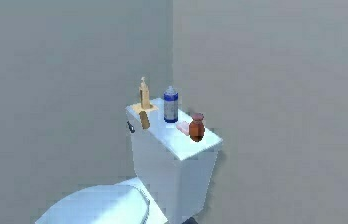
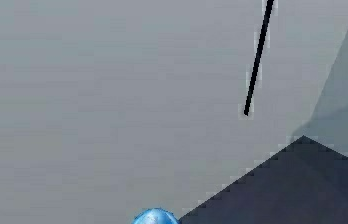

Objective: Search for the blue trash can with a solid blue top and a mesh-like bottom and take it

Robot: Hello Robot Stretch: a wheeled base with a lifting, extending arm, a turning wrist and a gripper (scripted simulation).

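- at the arm side view's bottom edge, a rounded bright blue shape [image 2: 157, 216] peeks up beside the dark floor [image 2: 282, 185]; it may be the trash can's solid top, but too little shows to be sure.
- best step, i judge: turn the base slowly toward that side and get the whole shape in sight before any reach.
- the forward view adds a toilet [image 1: 167, 165] with small bottles [image 1: 171, 103] on its tank.
- the gripper's state cannot be told.

Toilet tank [image 1: 172, 165] looks like smooth white ceramic with a faint sheen. On it, a tan piece [image 1: 144, 95] that reads as wood, and a blue-and-white bottle [image 1: 171, 104], glossy like plastic. Wall [image 1: 62, 60] is flat matt grey. Over on the arm side view, a shiny blue rounded surface [image 2: 156, 216] and a dark matt floor [image 2: 292, 185].
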